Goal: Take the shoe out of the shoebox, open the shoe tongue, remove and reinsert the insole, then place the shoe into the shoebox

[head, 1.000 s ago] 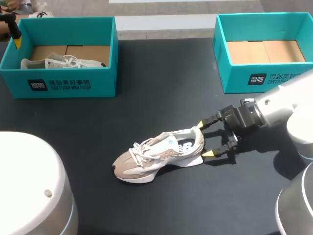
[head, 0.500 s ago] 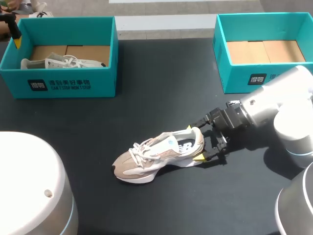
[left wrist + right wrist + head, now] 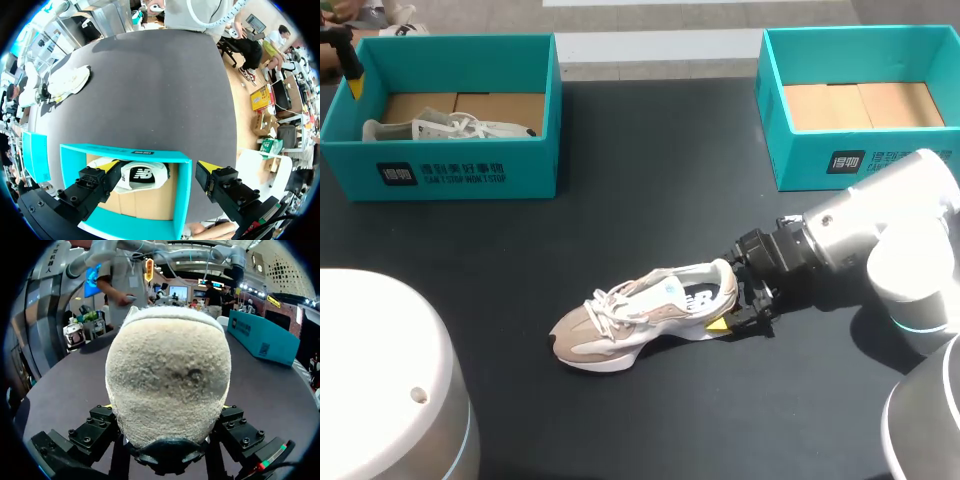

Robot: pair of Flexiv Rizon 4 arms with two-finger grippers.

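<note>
Likely light, soft in the upper but firm at the heel cup, the shoe [image 3: 640, 318] sits on the open table [image 3: 650, 180], the right gripper [image 3: 723, 294] clamped across its heel, a sensible hold.

The right arm [image 3: 880, 225] is showing a glossy white rounded casing with a pale blue ring at one joint, narrowing into a black wrist. Both the right gripper [image 3: 166, 409] and the left gripper [image 3: 159, 167] are wearing blocky black fingers [image 3: 90, 432] studded with round screw heads, ending in yellow tips.
</note>
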